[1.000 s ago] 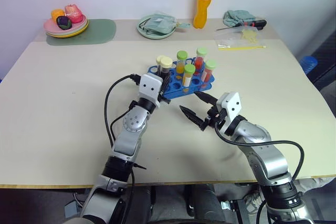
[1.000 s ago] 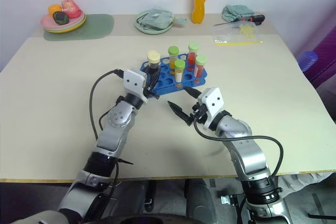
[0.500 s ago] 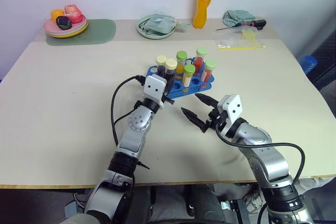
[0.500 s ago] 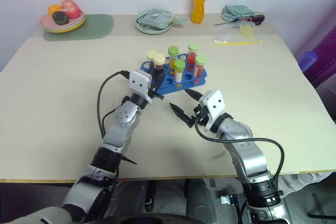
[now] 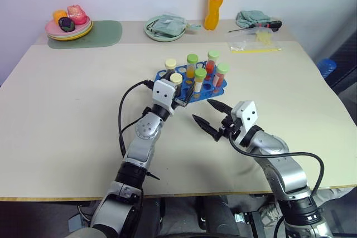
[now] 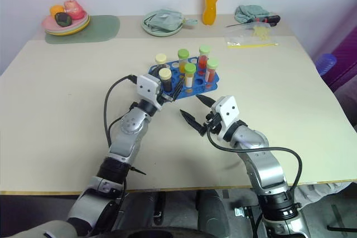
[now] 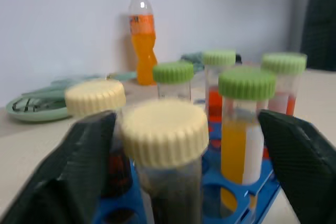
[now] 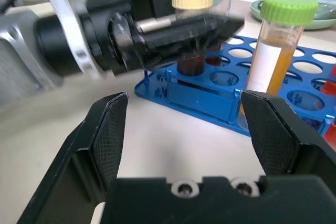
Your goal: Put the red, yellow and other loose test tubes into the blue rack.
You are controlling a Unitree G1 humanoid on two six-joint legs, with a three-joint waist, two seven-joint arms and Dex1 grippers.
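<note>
I find the blue rack (image 5: 192,84) standing near the middle of the table (image 5: 67,115), with six capped tubes upright in it. The cream-capped tube (image 5: 175,79) with dark liquid sits in a hole at the rack's near left corner; a second cream-capped one (image 5: 170,63) stands just beyond it. Four green-capped tubes (image 5: 201,74) with yellow, orange and red liquid fill the middle and right holes. I see no tube lying loose on the table, so I judge the loading complete or nearly so.

My left pincer (image 7: 173,161) stands wide, one finger on either side of the near cream-capped tube and clear of it. My right pincer (image 5: 211,116) is also wide and empty, hovering just near of the rack's right end.

Handling judgement: these tubes look light, rigid and smooth-walled, likely slippery on the clear body. The ribbed cap or the body just under it offers the surest hold. The rack looks light enough to slide if a finger nudges it.

An orange drink bottle (image 5: 215,1) stands at the far edge.
</note>
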